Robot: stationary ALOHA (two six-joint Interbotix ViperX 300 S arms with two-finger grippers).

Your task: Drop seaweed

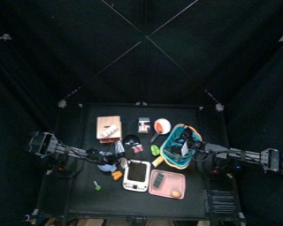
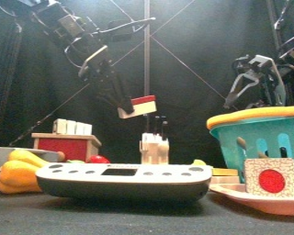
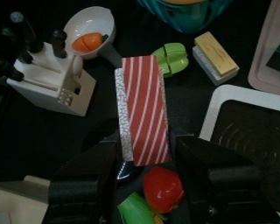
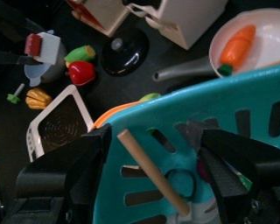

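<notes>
Left wrist view, left pincer (image 3: 154, 166) gripping one striped seaweed strip (image 3: 143, 108) (red-white), right pincer (image 4: 154, 162) open

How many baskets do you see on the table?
1: the teal basket stands on the table's right side, under the open right gripper. A smaller one might be hidden behind other items.

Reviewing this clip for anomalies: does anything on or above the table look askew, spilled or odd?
Nothing is spilled or damaged. The only unusual item is the red-and-white striped packet held in the left gripper, hanging tilted in the air above the table. The right gripper stands open over the teal basket.
</notes>
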